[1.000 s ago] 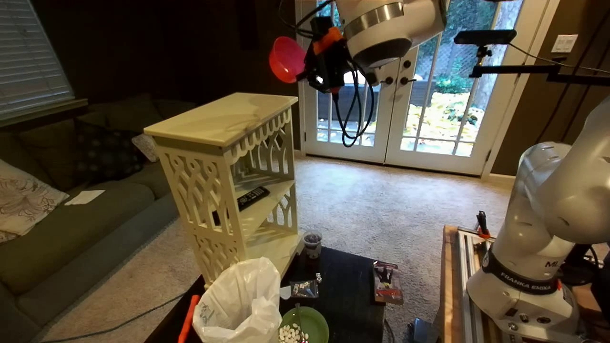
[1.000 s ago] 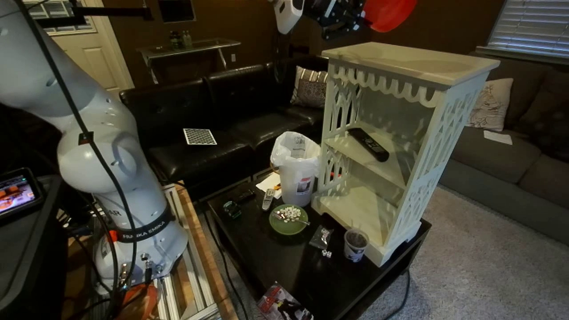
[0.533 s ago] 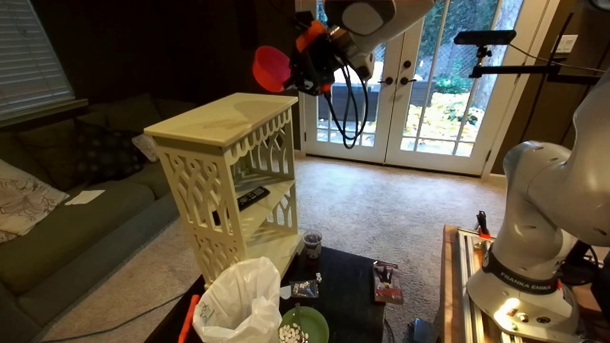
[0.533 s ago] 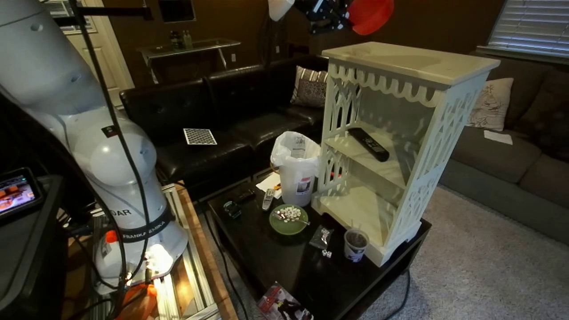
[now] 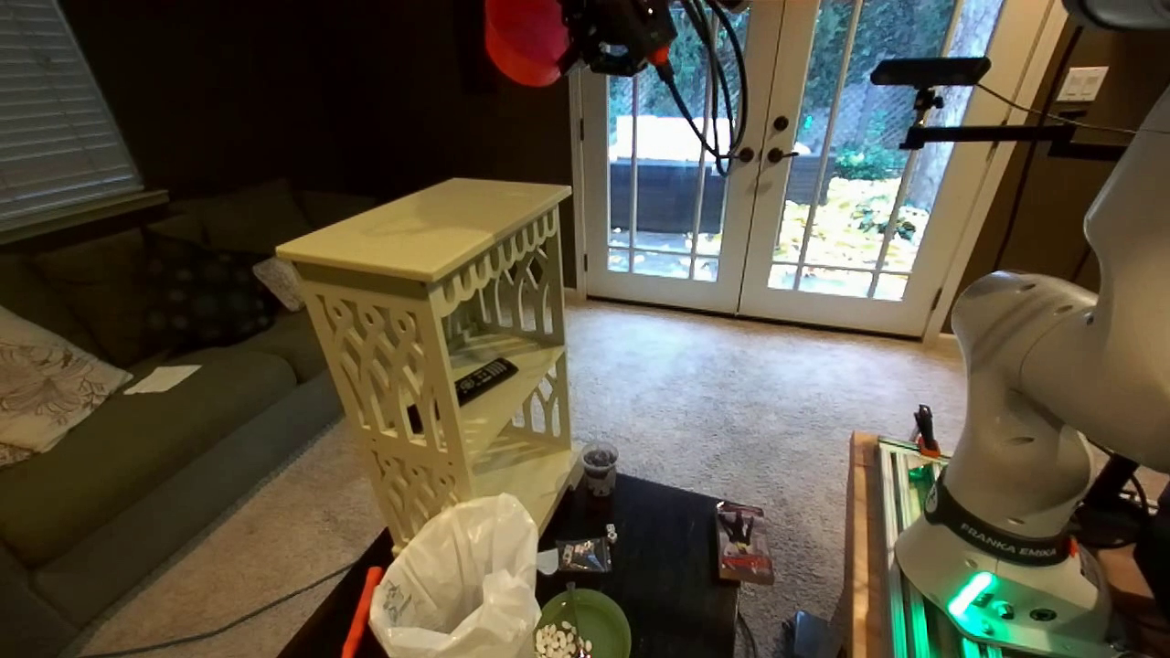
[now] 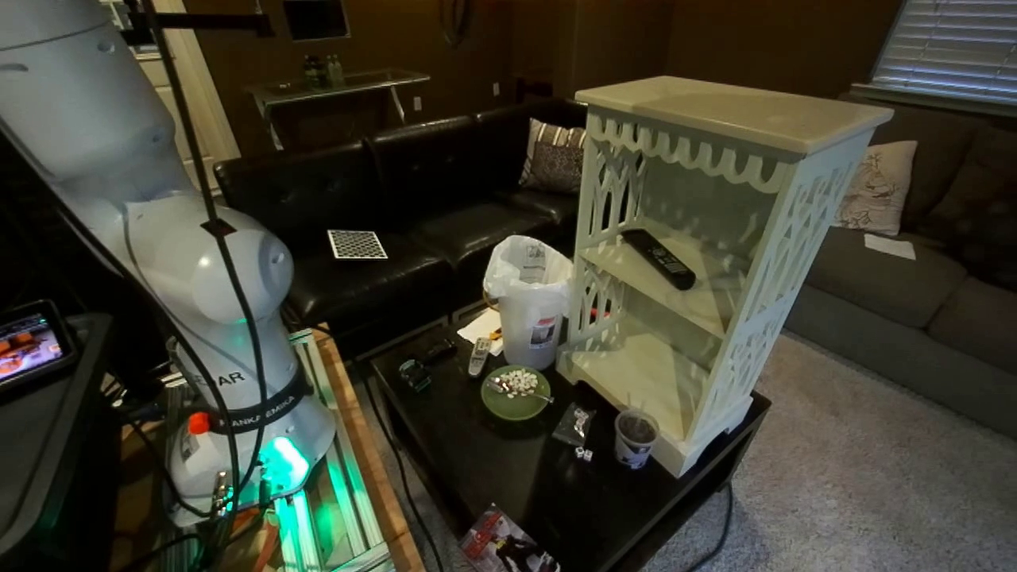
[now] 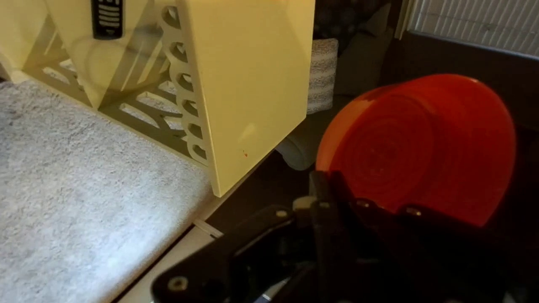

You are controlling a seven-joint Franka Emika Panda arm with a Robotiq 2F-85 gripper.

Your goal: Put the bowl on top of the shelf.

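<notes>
Just past my end effector (image 7: pixel 330 181) hung the tilted bowl (image 7: pixel 414 147), rim clamped in my grasp; I judged it light, stiff, perhaps slippery, best held there.

Wears rounded white casing (image 5: pixel 1015 402) at right, with black FRANKA EMIKA band (image 5: pixel 996 541) and green light (image 5: pixel 971 594); trails black cables (image 5: pixel 734 100), top centre; has screw-studded black gripper (image 7: pixel 327 179).

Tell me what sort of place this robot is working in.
Probably a living room in someone's home: there is a dark sofa, a low black table, and a remote control lying on the middle tier of the pale shelf.
</notes>
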